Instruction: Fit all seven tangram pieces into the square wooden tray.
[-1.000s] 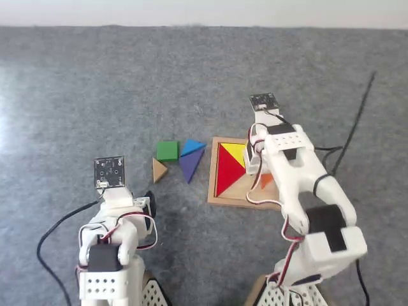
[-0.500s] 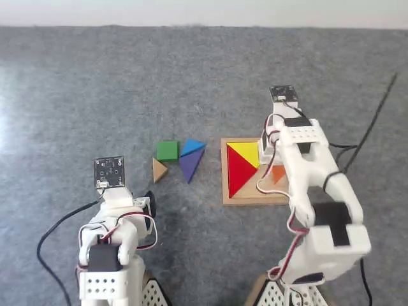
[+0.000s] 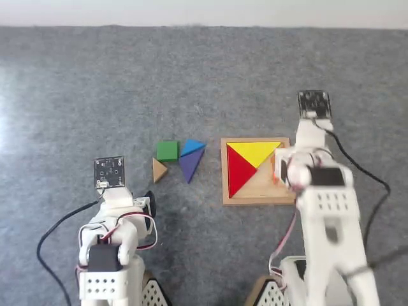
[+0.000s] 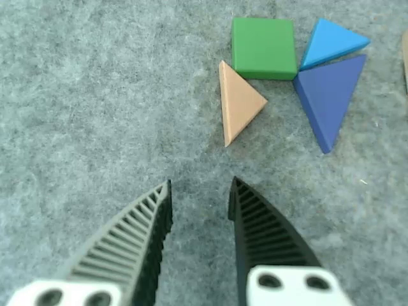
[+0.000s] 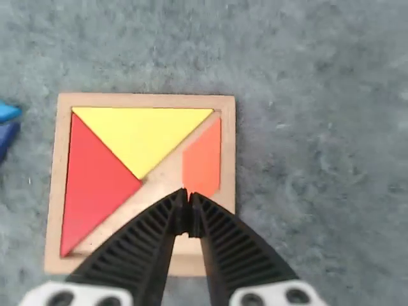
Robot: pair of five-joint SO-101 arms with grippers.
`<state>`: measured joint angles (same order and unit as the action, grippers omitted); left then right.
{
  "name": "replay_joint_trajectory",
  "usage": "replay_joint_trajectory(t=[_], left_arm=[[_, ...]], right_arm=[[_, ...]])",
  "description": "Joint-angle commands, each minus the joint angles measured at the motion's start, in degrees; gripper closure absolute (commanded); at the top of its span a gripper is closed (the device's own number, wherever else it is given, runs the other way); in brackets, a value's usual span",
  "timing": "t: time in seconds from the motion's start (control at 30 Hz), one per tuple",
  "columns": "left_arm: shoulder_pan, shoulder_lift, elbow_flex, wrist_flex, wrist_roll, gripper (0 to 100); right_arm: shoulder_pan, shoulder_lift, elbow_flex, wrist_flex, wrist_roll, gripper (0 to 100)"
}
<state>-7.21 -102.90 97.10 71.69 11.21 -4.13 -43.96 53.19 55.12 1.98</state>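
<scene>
The square wooden tray (image 3: 257,200) lies right of centre on the grey mat. It holds a yellow triangle (image 3: 255,152), a red triangle (image 3: 238,171) and an orange piece (image 5: 203,164) against its right wall. My right gripper (image 5: 187,197) is shut and empty, its tips over the tray's bare wood just below the orange piece. Left of the tray lie a green square (image 4: 263,48), a tan triangle (image 4: 237,102), a light blue triangle (image 4: 331,41) and a dark blue triangle (image 4: 328,95). My left gripper (image 4: 201,188) hangs open over bare mat, short of the tan triangle.
The right arm (image 3: 315,178) stands along the tray's right side and covers part of it in the high view. The left arm (image 3: 108,217) sits at the lower left. Grey mat (image 3: 95,95) stretches free to the left and far side.
The tray slid right and turned square to the table. The right arm swung right, uncovering the rest of the yellow triangle. The left arm stayed still.
</scene>
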Motion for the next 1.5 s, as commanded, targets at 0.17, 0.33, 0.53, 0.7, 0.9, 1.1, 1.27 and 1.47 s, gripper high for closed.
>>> replay_joint_trajectory(t=[0.17,0.33,0.53,0.7,0.9,1.1,1.27,1.47], left_arm=[[0.1,-0.8,-0.7,0.3,0.5,86],[4.6,-0.8,-0.7,0.3,0.6,86],[12.7,-0.8,-0.7,0.3,0.6,86],[20.0,-0.8,-0.7,0.3,0.6,86],[26.6,-0.8,-0.7,-0.2,0.4,86],[21.2,-0.8,-1.5,-7.2,-14.5,86],[4.6,-0.8,-8.8,-9.6,-19.0,86],[-6.5,-0.4,-13.5,-14.2,-23.6,86]], right_arm=[[18.5,-22.4,15.9,4.8,12.1,99.3],[29.9,-31.2,26.5,4.4,19.3,99.3],[31.0,-40.4,36.7,2.6,21.2,99.2],[30.6,-47.1,38.7,7.2,21.3,99.2],[30.8,-54.4,43.0,7.8,24.4,99.2],[30.6,-59.1,43.4,12.1,24.4,99.2],[30.5,-59.5,43.3,12.7,24.4,99.2],[30.5,-59.5,43.3,12.6,24.4,99.2]])
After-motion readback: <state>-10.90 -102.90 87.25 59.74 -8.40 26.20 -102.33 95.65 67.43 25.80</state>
